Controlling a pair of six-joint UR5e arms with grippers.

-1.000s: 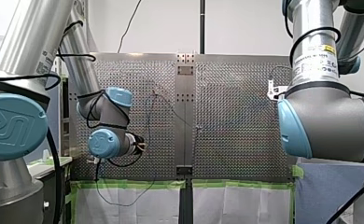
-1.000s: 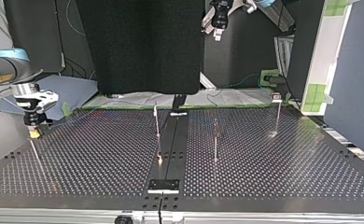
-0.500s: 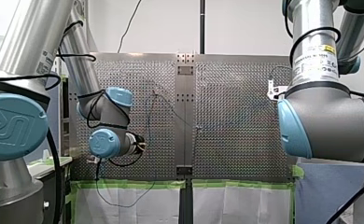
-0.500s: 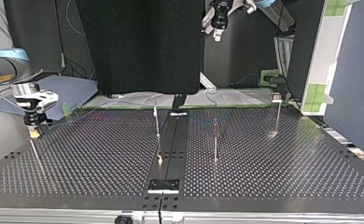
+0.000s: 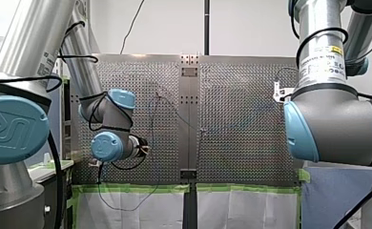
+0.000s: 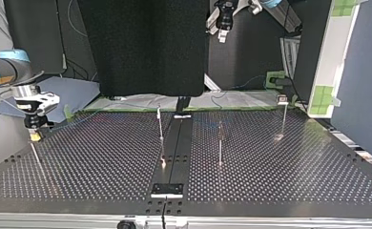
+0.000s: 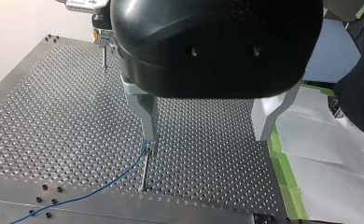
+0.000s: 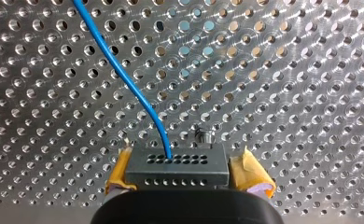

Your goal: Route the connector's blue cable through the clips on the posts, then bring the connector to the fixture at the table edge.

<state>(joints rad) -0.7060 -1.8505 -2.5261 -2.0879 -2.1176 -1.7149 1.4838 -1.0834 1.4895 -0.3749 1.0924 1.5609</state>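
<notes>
Gripping the connector (image 8: 178, 165) by its two ends, our right gripper (image 8: 185, 176) is clenched on it, the yellow pads (image 8: 117, 173) pressed against the dark block's sides just above the perforated table (image 8: 287, 70). The blue cable (image 8: 124, 74) leaves the connector's holed face and curves away over the table ahead of the gripper. In the top view we hold the connector low by the table's edge at that view's left, toward the far corner, right over a thin post (image 6: 36, 157). Our left gripper (image 7: 208, 128) is released, its metal fingers (image 7: 145, 109) spread wide with nothing between them. In its wrist view one fingertip lines up with the top of a second post (image 7: 144, 172), where the cable passes; whether finger and post touch we cannot tell. The top view shows this gripper high above the table's far edge.
</notes>
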